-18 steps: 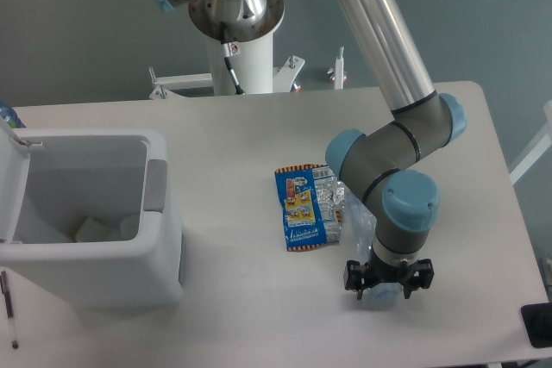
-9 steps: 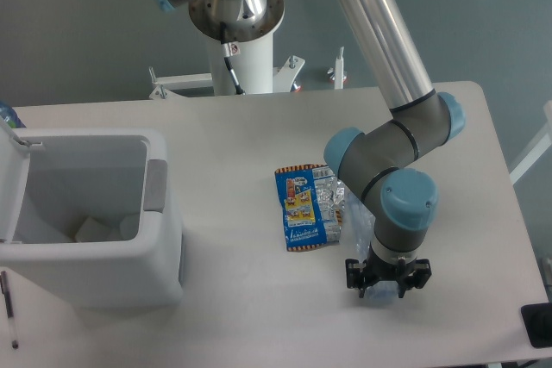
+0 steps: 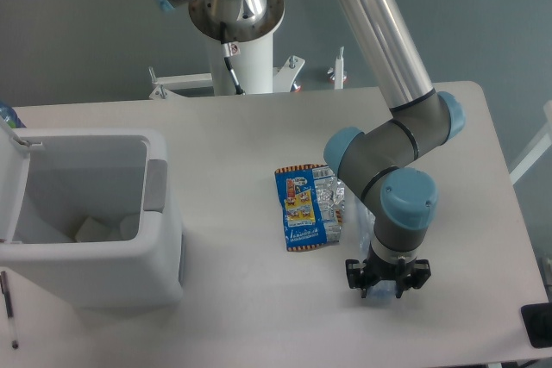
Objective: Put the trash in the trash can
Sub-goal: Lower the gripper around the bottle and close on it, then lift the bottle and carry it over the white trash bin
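You are looking down on a white table (image 3: 241, 140) with rounded corners. Near its left edge stands the trash can (image 3: 95, 277), lid open, with pale scraps visible inside. Right of center lies the snack wrapper (image 3: 304, 208), blue with orange edges, flat on the surface. Just beside its right edge rests the clear plastic bottle (image 3: 358, 217), mostly hidden under the arm, running toward the front edge. A thin pen-like stick (image 3: 8, 309) lies at the front left corner, beside the can.

No legible text anywhere
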Controlling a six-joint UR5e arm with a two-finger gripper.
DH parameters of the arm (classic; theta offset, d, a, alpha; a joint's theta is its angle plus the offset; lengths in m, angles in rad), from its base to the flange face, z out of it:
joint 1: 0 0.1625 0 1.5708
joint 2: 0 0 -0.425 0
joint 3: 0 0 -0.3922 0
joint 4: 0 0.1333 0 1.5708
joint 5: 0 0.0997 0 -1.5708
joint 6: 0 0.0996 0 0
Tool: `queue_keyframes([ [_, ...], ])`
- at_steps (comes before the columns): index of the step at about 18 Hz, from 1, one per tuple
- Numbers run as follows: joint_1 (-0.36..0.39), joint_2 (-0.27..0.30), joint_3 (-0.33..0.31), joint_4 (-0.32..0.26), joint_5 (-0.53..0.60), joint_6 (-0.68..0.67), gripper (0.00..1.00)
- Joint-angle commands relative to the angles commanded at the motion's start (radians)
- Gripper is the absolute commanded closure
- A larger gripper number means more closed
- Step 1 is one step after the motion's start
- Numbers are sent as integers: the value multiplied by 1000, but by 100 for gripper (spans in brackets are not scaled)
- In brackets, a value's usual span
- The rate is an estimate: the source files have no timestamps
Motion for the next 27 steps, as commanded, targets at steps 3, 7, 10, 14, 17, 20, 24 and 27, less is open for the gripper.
queue_keyframes([
  [3, -2, 0, 0, 0, 0, 2, 36],
  [7, -2, 2, 0, 0, 0, 9, 36],
  [10, 0, 3, 0, 0, 0, 11, 38],
  [14, 0, 6, 0, 0, 0, 11, 45],
  [17, 0, 8, -2, 0, 0, 11, 50],
  [20, 0, 11, 2, 0, 0, 12, 50],
  [24, 0, 32, 6, 5, -2, 21, 50],
  [27, 20, 73, 24, 17, -14, 23, 50],
])
